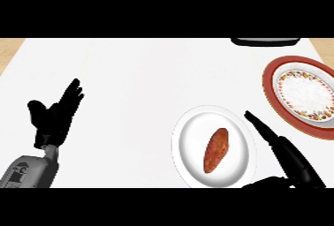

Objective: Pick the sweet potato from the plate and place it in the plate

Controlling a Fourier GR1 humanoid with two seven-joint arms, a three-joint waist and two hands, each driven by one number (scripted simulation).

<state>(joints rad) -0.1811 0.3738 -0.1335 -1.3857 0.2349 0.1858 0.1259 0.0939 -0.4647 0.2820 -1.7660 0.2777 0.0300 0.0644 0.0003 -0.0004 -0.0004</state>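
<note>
An orange-brown sweet potato [216, 150] lies lengthwise on a plain white plate [187, 134] at the lower middle right of the counter. A second plate [271, 84], red-rimmed with a floral band and white middle, lies at the right edge, holding nothing. My right hand [287, 152] is just right of the white plate, fingers straight and pointing up-left over the plate's right rim, not touching the sweet potato. My left hand [55, 117] rests open at the left, fingers up.
A dark object with a grey rim [264, 41] shows partly at the counter's far edge, top right. The white counter [130, 79] stretches between the two hands. Wooden floor shows at the upper corners.
</note>
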